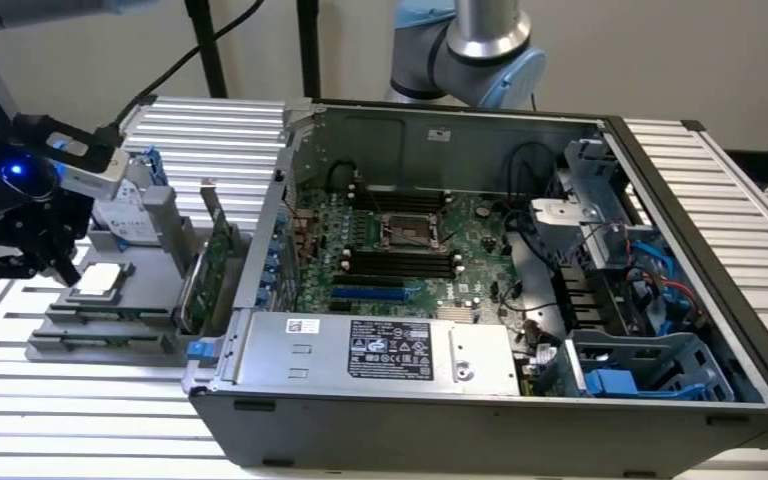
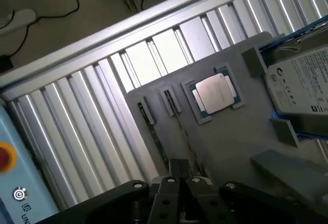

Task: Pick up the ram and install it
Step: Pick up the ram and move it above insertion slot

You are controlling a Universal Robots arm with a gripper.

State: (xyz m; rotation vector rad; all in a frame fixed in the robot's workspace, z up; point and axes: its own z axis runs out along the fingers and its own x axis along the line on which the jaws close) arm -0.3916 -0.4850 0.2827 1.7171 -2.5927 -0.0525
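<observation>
Two ram sticks stand on edge in narrow slots of the grey tray (image 2: 230, 142), seen as thin dark lines: one ram (image 2: 155, 131) nearer the tray's edge, the other ram (image 2: 180, 126) beside it. My gripper (image 2: 180, 175) hangs directly over the end of the second stick. In the exterior view my gripper (image 1: 57, 268) is at the far left, above the tray (image 1: 104, 340), well away from the open computer case (image 1: 491, 400). The motherboard's black memory slots (image 1: 398, 262) lie inside the case.
On the tray sit a processor chip (image 2: 215, 93), a silver hard drive (image 2: 302, 85) and an upright green expansion card (image 1: 217, 262). A second arm's base (image 1: 484, 50) stands behind the case. A blue pendant with a red button (image 2: 10, 178) lies off the ribbed table.
</observation>
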